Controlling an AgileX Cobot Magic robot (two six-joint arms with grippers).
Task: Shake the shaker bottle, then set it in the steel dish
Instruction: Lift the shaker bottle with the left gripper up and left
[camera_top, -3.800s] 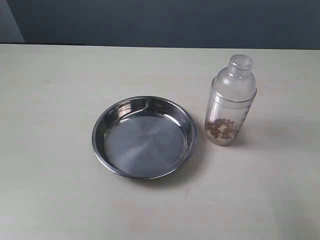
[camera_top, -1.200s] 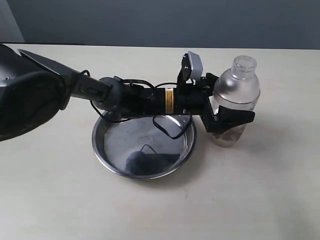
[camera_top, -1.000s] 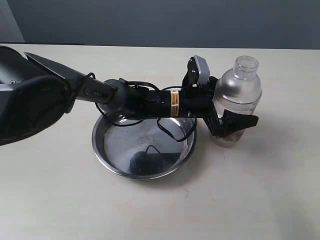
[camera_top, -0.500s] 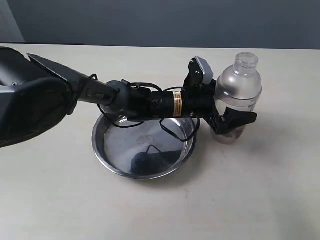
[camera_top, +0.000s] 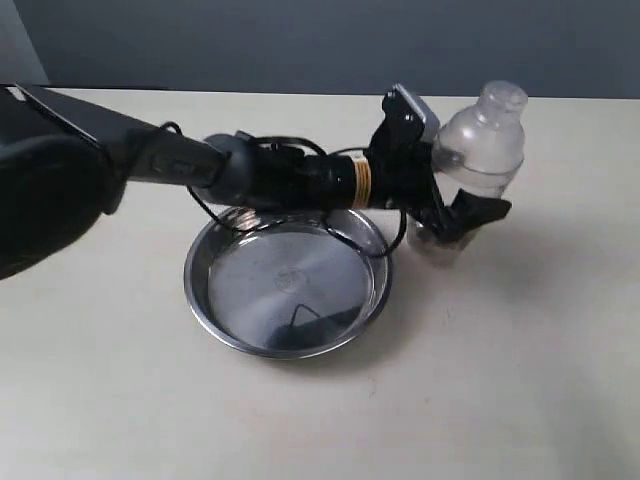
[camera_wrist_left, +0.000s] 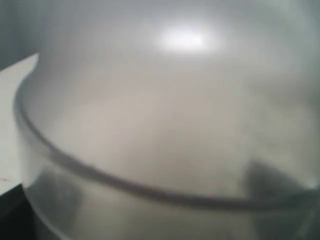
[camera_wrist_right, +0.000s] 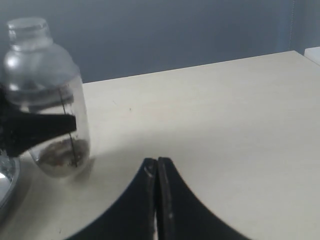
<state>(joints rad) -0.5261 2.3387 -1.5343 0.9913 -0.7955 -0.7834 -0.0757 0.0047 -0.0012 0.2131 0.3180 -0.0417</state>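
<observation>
The shaker bottle (camera_top: 481, 150) is clear with a frosted dome, a small cap and brown bits at its bottom. It leans with its cap tipped right, just right of the steel dish (camera_top: 192, 285). My left gripper (camera_top: 455, 208) reaches over the dish and is shut on the bottle's lower body. The left wrist view is filled by the blurred bottle (camera_wrist_left: 175, 125). From the right wrist camera I see the bottle (camera_wrist_right: 47, 80) with a black left finger (camera_wrist_right: 40, 127) across it. My right gripper (camera_wrist_right: 156, 167) is shut and empty, well above bare table, apart from the bottle.
The beige table (camera_top: 520, 380) stretches around the dish and bottle. A dark wall (camera_top: 300, 40) runs along its far edge. The left arm (camera_top: 260, 180) with its cables hangs over the dish's far rim. A sliver of the dish rim (camera_wrist_right: 5, 190) shows in the right wrist view.
The left arm came in across the dish and closed on the bottle. Over the last half second the bottle has risen slightly and tipped, its base swinging toward the dish.
</observation>
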